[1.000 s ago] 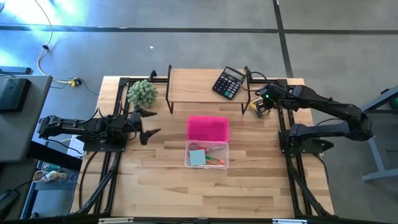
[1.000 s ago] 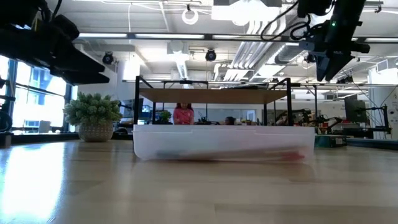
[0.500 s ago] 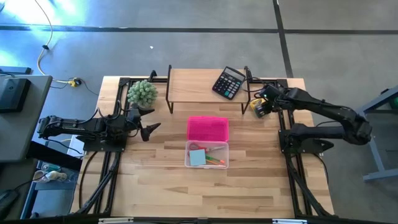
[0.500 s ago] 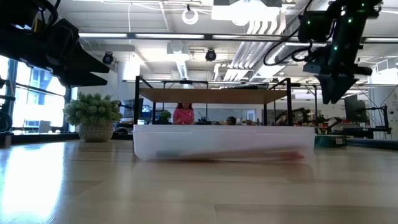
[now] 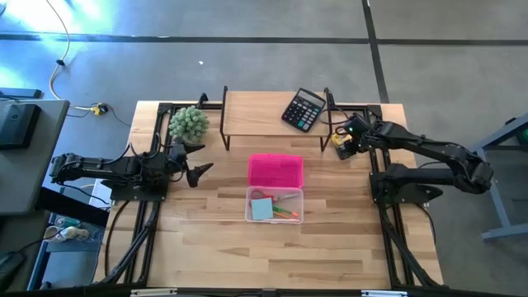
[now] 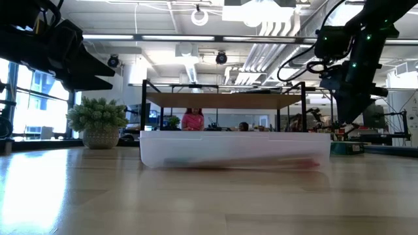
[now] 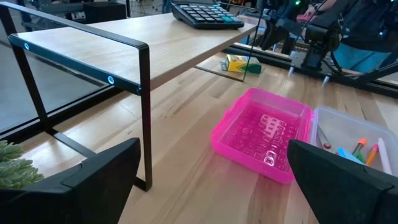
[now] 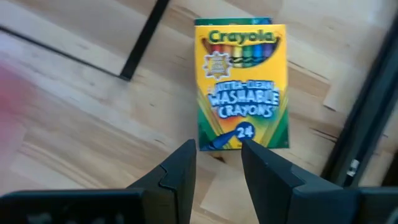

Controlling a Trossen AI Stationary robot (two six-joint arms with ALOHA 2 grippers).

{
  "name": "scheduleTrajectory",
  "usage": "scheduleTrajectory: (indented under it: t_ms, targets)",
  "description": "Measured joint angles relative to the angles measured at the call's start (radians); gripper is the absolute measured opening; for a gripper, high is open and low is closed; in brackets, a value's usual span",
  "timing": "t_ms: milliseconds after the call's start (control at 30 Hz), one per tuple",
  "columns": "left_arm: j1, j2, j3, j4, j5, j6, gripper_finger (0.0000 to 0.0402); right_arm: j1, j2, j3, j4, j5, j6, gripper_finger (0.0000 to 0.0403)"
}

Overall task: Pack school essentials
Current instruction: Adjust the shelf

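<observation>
The yellow-and-green crayon box (image 8: 242,84) lies flat on the table by the shelf's right leg (image 5: 340,143); it also shows in the left wrist view (image 7: 239,63). My right gripper (image 8: 217,155) is open and points down just above the box's end, touching nothing (image 5: 352,134) (image 6: 344,121). The clear bin (image 5: 275,205) holds the light-blue notepad (image 5: 262,209) and a few coloured markers (image 5: 288,214). My left gripper (image 5: 200,169) waits open at the table's left side.
The pink lid (image 5: 275,170) lies on the table just behind the bin. A black calculator (image 5: 303,109) sits on the wooden shelf (image 5: 256,107), whose black legs (image 8: 142,40) stand close to the crayon box. The green plant ball (image 5: 189,124) stands far left.
My right gripper has come down toward the crayon box, its fingers still pointing down. My left gripper has shifted and turned a little; nothing else has moved.
</observation>
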Motion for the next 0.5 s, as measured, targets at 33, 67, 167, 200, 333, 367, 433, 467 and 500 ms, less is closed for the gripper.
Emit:
scheduleTrajectory:
  t_ms: [33,67,167,200,333,367,433,467,500]
  targets:
    - [0.0,0.0,0.0,0.0,0.0,0.0,0.0394,0.0,0.0,-0.004,0.008,-0.008,-0.011,0.0122]
    - [0.0,0.0,0.0,0.0,0.0,0.0,0.0394,0.0,0.0,-0.008,0.011,-0.008,-0.018,0.0122]
    - [0.0,0.0,0.0,0.0,0.0,0.0,0.0394,0.0,0.001,-0.021,0.012,-0.008,-0.02,0.0122]
    - [0.0,0.0,0.0,0.0,0.0,0.0,0.0394,0.0,0.001,-0.024,0.017,-0.014,-0.028,0.0122]
    - [0.0,0.0,0.0,0.0,0.0,0.0,0.0394,0.0,0.001,-0.028,0.026,-0.027,-0.049,0.0122]
    - [0.0,0.0,0.0,0.0,0.001,0.0,0.0394,0.0,0.001,-0.028,0.026,-0.027,-0.054,0.0122]
    - [0.0,0.0,0.0,0.0,0.001,0.0,0.0394,0.0,0.001,-0.028,0.025,-0.025,-0.071,0.0128]
    - [0.0,0.0,0.0,0.0,0.001,0.0,0.0394,0.0,0.001,-0.028,0.024,-0.023,-0.072,0.0133]
    - [0.0,0.0,0.0,0.0,0.001,0.0,0.0394,0.0,0.001,-0.028,0.022,-0.019,-0.072,0.0142]
